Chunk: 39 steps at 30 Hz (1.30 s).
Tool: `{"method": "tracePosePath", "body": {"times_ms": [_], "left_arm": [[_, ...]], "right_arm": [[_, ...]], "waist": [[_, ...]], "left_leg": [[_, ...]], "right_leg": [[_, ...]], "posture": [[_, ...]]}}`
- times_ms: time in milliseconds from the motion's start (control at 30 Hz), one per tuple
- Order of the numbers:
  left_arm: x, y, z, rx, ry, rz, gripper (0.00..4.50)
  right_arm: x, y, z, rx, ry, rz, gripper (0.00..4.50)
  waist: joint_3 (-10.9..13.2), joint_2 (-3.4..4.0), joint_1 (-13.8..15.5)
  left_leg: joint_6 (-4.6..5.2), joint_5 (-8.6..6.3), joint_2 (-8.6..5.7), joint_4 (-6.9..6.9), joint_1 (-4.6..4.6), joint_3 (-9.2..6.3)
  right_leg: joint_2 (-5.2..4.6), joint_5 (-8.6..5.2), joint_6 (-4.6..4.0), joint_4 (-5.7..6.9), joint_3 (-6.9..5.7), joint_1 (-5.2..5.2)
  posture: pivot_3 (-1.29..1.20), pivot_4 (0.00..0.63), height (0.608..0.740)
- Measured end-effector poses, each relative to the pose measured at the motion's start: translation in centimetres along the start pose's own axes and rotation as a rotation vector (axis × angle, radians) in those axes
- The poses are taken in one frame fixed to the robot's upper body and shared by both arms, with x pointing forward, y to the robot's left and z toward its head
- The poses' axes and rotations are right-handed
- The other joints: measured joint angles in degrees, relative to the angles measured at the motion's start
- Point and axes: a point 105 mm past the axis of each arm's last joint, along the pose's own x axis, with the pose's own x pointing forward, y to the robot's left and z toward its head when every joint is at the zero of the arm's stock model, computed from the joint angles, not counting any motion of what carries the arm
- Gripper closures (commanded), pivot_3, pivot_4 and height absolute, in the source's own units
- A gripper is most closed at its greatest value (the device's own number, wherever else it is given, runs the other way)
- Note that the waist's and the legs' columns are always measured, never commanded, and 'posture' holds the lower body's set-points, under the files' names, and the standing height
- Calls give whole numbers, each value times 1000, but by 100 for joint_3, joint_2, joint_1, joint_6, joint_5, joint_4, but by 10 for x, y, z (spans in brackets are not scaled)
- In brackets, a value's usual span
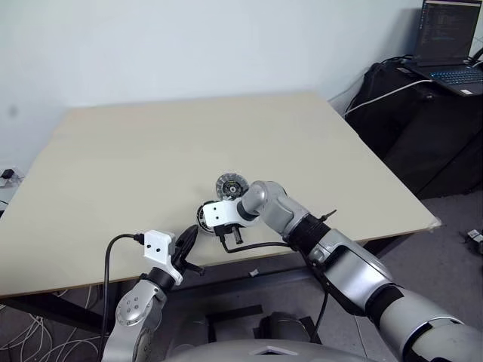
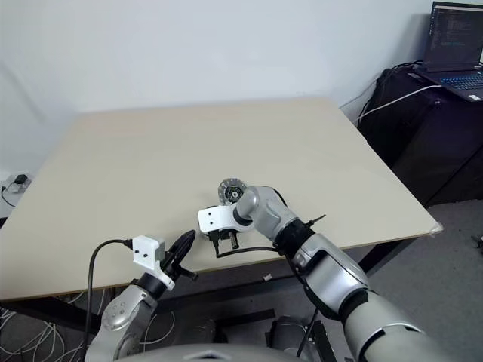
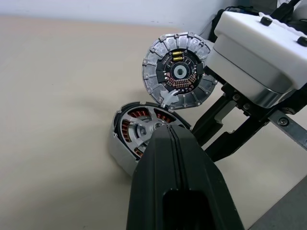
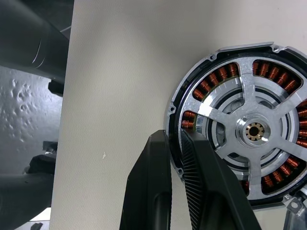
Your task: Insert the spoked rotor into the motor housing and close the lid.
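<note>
Two arms reach over the near edge of the bench [image 1: 113,166]. The right arm crosses in from the right side, bent at the elbow, with its wrist turned so that the right gripper [image 4: 176,143] points steeply down and toward the robot's left. Its fingers [image 4: 153,182] are clamped on the rim of the motor housing [image 4: 240,129], one finger outside the dark edge and the other inside, against the copper windings. The spoked rotor [image 4: 253,130] already sits in the housing: silver spokes and hub lie over the ring of windings, which show through the gaps.

The left arm rises from below the bench edge, forearm roughly level, the left gripper [image 3: 173,143] pointing forward and slightly toward the right. Its fingers are pressed together, holding nothing, with their tips just beside the near side of the housing; whether they touch it cannot be told.

The lid [image 3: 178,71] stands on edge on the bench just beyond the housing, the two nearly touching, its ribbed underside and dark centre facing the robot.

A laptop [image 1: 451,45] stands open on dark furniture at the far right; lines of text fill its screen but are too small to read. No brand marks or labels are legible on the parts or grippers.
</note>
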Motion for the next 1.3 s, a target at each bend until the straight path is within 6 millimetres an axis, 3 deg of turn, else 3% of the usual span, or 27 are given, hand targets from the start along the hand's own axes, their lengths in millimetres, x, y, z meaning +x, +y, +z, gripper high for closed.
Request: {"method": "tracePosePath", "body": {"times_ms": [700,900,1300], "left_arm": [[6,2,-6,-10,14,-11,4500],[7,0,-5,-9,12,-22,4500],[7,-1,-7,-12,17,-26,4500]], "right_arm": [[-33,17,-35,82,57,6,4403],[-38,25,-35,225,27,1,4403],[-29,19,-22,561,-26,-84,4403]], "waist": [[0,1,98],[0,1,103],[1,1,94]], "left_leg": [[10,-4,-15,1,-10,-1],[11,-6,-13,0,-11,-3],[10,-8,-11,0,-14,-3]], "right_leg": [[-18,-1,2,-10,-6,0],[-18,-1,1,-11,-7,-3],[-18,-1,1,-11,-9,-5]], "posture": [[0,0,740],[0,0,740],[0,0,740]]}}
